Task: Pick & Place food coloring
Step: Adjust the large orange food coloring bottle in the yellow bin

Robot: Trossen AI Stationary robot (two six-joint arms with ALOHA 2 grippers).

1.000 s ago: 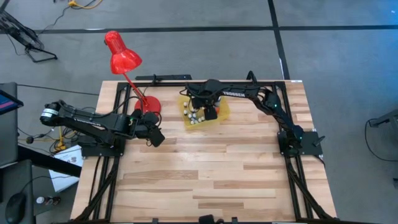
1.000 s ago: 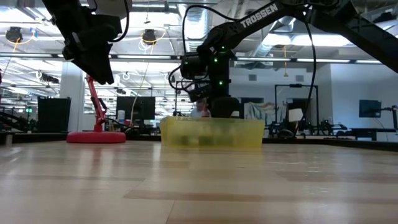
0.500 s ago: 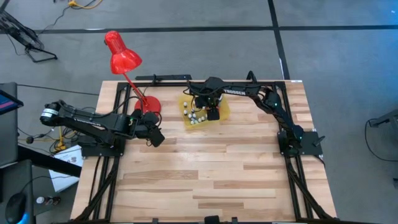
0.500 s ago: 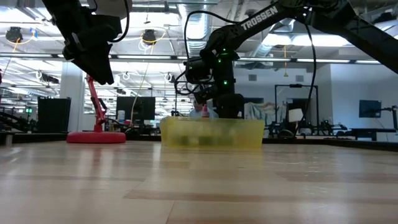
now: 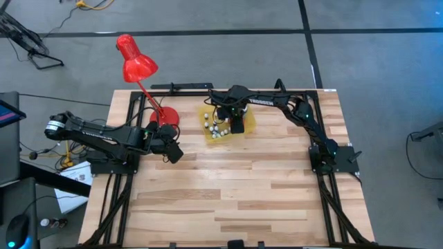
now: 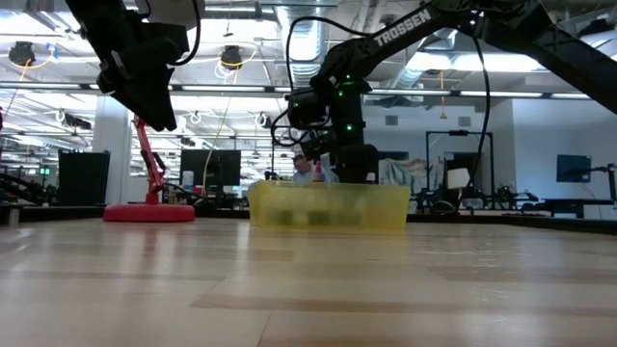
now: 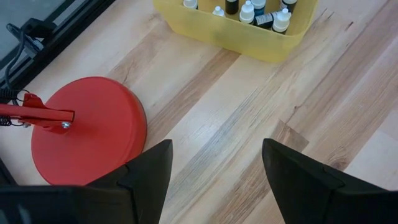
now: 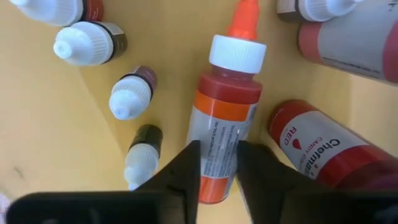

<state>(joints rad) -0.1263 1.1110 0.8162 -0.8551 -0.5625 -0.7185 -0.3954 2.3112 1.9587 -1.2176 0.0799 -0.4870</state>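
The right gripper (image 8: 217,163) is closing on a glossy, cylindrical orange-labelled bottle (image 8: 225,118) in the yellow plastic bin (image 7: 249,38); its base is visible. The left gripper (image 7: 214,165) hangs spread over woodgrain.

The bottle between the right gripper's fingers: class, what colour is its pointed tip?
Orange, above a white cap on the bottle; the right wrist view shows it best, with the right gripper closing around it.

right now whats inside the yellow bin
Small food coloring bottles with pale caps lie in the yellow bin. The right gripper is closing on an orange-tipped one, flanking its lower part.
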